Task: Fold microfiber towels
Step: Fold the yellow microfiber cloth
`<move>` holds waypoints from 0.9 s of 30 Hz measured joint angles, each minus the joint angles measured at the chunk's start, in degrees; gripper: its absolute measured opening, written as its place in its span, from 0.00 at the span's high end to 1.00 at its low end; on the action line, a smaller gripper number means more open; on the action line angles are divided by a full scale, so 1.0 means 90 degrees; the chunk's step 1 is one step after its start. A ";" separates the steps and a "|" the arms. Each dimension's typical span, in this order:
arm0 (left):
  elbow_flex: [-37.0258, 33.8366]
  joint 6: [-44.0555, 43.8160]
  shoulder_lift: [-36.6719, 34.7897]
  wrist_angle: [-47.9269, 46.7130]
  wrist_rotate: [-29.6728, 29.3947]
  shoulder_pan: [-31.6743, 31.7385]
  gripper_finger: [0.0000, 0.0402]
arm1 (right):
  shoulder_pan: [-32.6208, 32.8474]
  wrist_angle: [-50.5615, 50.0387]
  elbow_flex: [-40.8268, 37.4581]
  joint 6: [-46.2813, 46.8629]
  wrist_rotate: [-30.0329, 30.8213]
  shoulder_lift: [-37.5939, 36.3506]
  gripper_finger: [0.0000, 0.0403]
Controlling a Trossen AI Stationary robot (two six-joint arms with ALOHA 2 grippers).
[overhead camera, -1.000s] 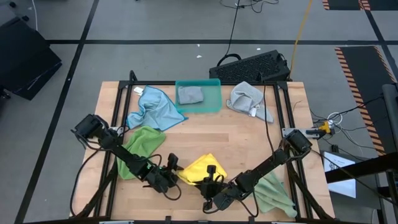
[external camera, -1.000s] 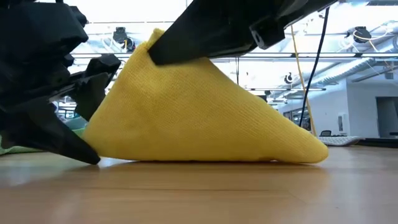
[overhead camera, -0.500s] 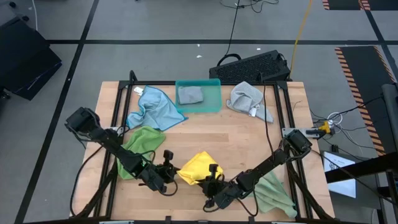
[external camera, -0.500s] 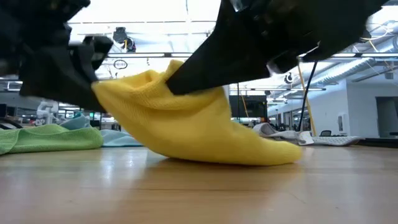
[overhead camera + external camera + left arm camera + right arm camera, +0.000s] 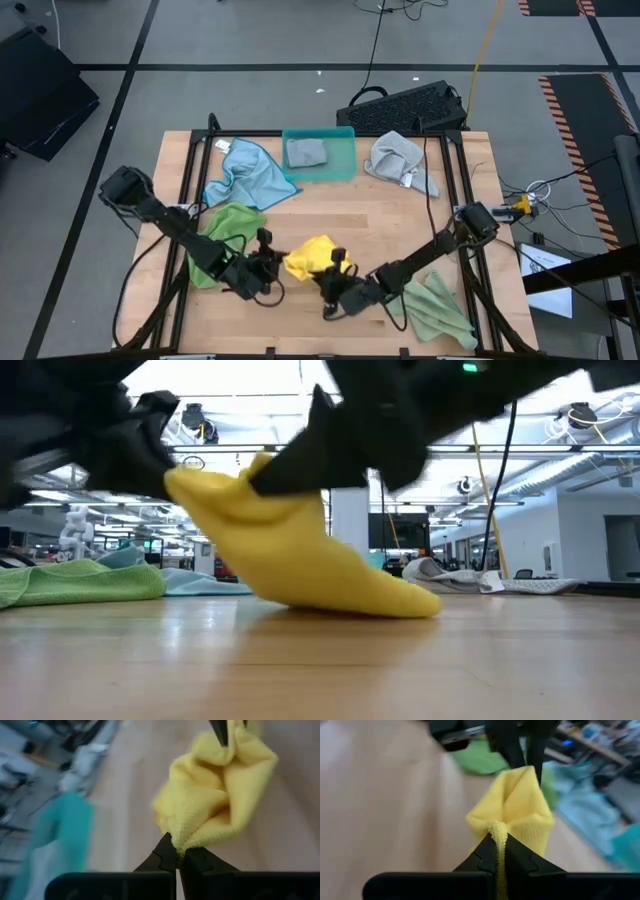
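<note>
Hanging bunched between the two grippers, the yellow towel (image 5: 311, 258) sits toward the table's (image 5: 380, 215) front edge, well apart from the teal tray (image 5: 340, 160). Left gripper (image 5: 272, 262) is clamped on its edge on the side nearer the green towel (image 5: 228, 228); right gripper (image 5: 338, 272) pinches the opposite edge. Part of the cloth touches the tabletop. Both arms hide the towel's rear folds in the low view.

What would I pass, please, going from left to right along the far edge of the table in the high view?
Light blue towel → teal tray with a grey towel inside it → second grey towel.
</note>
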 joint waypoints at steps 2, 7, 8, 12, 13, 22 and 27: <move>0.0000 -0.0008 -0.0281 -0.0202 -0.0156 0.0165 0.99 | -0.0195 -0.0003 0.0000 -0.0267 0.0038 -0.0184 0.98; 0.0000 -0.0294 -0.1160 -0.1008 -0.0483 0.0420 0.99 | -0.0767 -0.0179 0.0000 -0.0739 -0.0752 -0.0814 0.98; 0.0000 -0.0340 -0.1344 -0.1121 -0.0655 0.0435 0.99 | -0.0910 -0.0269 0.0000 -0.0714 -0.1004 -0.0942 0.98; 0.0002 -0.0611 -0.2012 -0.1344 -0.0581 0.0406 1.00 | -0.1529 -0.0550 -0.0035 0.0078 -0.2047 -0.1247 0.98; 0.0006 -0.0760 -0.2097 -0.1411 -0.0418 0.0379 1.00 | -0.1635 -0.0537 -0.0083 0.0280 -0.2351 -0.1282 0.98; 0.0005 -0.2643 -0.1655 -0.1841 0.1970 -0.0001 1.00 | -0.1434 -0.0145 -0.0716 0.2362 -0.4101 -0.1297 0.98; 0.0005 -0.2712 -0.0602 -0.0668 0.2302 -0.0294 1.00 | -0.1094 0.1049 -0.1312 0.3312 -0.4161 -0.1023 0.98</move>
